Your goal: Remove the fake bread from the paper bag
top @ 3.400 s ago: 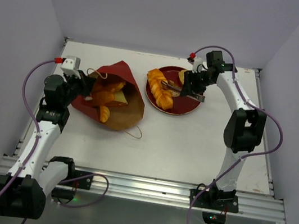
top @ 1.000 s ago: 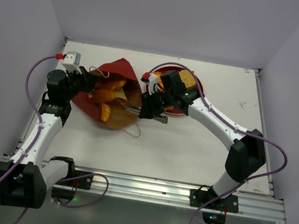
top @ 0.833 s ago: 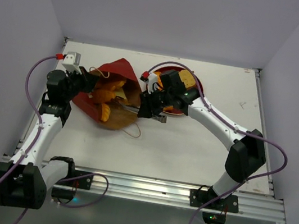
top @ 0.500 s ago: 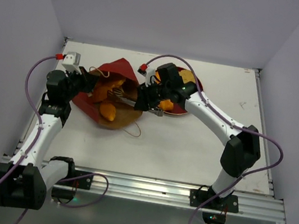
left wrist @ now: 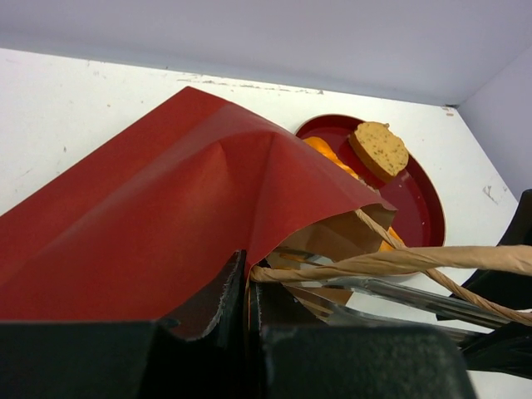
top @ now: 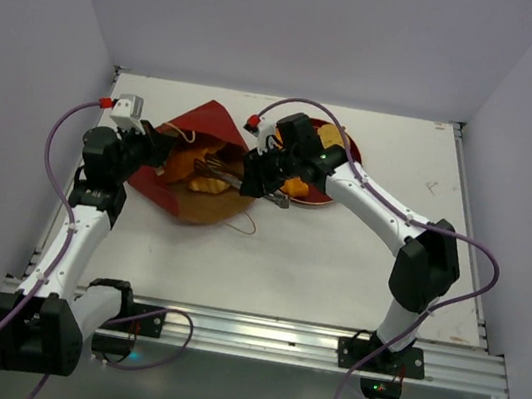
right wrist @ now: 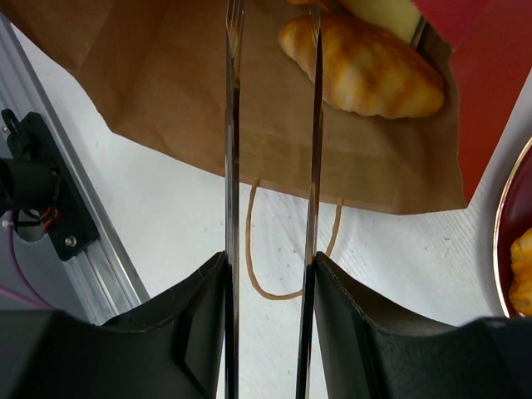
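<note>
The dark red paper bag [top: 193, 125] lies on its side, its mouth towards the plate. My left gripper [top: 158, 148] is shut on the bag's upper rim [left wrist: 247, 283] and holds the mouth open. My right gripper [top: 262, 173], partly open, holds metal tongs [right wrist: 232, 125], whose blades stand apart and reach into the brown inside [right wrist: 158, 91]. A golden roll [right wrist: 362, 71] lies in the bag just right of the tong tips, untouched. It also shows in the top view [top: 210, 186]. A yellow wedge [right wrist: 384, 10] lies behind it. More breads [top: 298, 186] lie on the plate.
The round dark red plate [top: 347, 150] sits right of the bag, with a round brown bread slice [left wrist: 378, 148] on it. The bag's cord handle [right wrist: 291, 287] loops on the white table in front of the mouth. The metal rail [right wrist: 50, 199] runs along the near edge.
My right arm has swung from the plate over to the bag, and the tongs have gone further into its mouth. The left gripper has kept its hold on the rim.
</note>
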`<action>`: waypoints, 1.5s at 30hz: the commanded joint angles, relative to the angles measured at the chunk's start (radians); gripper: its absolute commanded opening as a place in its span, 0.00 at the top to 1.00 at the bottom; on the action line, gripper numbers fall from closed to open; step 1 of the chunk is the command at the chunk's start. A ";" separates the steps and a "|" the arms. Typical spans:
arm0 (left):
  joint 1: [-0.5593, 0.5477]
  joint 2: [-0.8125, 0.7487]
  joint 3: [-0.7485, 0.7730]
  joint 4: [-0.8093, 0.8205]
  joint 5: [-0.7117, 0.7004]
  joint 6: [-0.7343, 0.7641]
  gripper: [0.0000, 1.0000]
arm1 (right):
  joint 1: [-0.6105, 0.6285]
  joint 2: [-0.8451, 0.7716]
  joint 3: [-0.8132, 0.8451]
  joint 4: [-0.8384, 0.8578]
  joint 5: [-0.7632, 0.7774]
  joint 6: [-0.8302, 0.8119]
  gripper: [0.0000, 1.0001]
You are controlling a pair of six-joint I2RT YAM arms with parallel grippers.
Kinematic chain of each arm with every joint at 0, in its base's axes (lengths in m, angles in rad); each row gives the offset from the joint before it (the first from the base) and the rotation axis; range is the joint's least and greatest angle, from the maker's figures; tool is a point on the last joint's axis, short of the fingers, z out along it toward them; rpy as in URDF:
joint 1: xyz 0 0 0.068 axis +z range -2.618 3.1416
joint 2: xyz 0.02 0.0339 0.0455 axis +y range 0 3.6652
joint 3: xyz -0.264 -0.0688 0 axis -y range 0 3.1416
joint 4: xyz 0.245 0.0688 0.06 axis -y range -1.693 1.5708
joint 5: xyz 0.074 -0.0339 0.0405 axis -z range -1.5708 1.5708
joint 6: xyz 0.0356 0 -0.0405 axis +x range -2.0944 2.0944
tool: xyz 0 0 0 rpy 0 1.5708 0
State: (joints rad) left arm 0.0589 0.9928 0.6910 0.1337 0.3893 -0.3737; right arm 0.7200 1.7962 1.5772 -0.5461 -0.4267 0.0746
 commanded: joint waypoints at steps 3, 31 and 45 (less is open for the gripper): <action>0.009 -0.026 -0.001 0.044 0.010 0.021 0.92 | 0.004 -0.032 -0.014 0.029 0.042 -0.022 0.54; 0.009 -0.031 -0.002 0.041 0.000 0.028 0.92 | -0.027 -0.078 -0.051 0.021 0.005 -0.038 0.53; 0.009 -0.033 -0.010 0.043 0.005 0.030 0.92 | 0.016 0.022 -0.008 -0.069 -0.083 -0.100 0.54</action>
State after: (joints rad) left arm 0.0589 0.9852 0.6888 0.1333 0.3889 -0.3557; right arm 0.7113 1.7897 1.5280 -0.5812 -0.4744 0.0250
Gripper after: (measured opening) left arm 0.084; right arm 0.465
